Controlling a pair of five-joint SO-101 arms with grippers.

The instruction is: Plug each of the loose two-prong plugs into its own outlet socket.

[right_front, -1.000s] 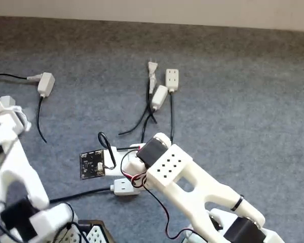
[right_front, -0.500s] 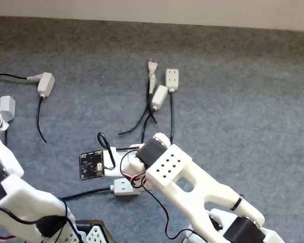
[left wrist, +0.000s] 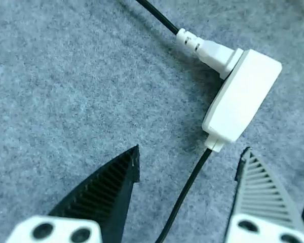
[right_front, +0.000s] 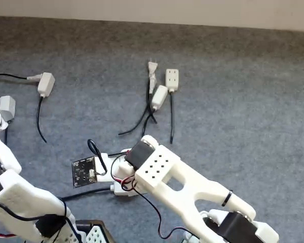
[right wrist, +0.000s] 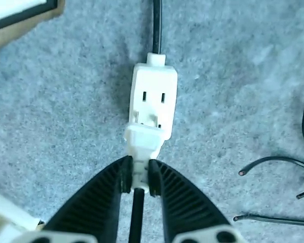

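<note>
We show the right gripper (right wrist: 139, 170) clamped on a plug (right wrist: 144, 142) touching the outlet socket (right wrist: 153, 91), and the left gripper (left wrist: 191, 152) spread wide.

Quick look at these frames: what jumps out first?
The right gripper is clamped on a white plug whose nose meets an outlet socket. The left gripper hangs open above a socket block with a cord plug already in it. A loose plug lies farther out, mid-table, beside two more sockets.
</note>
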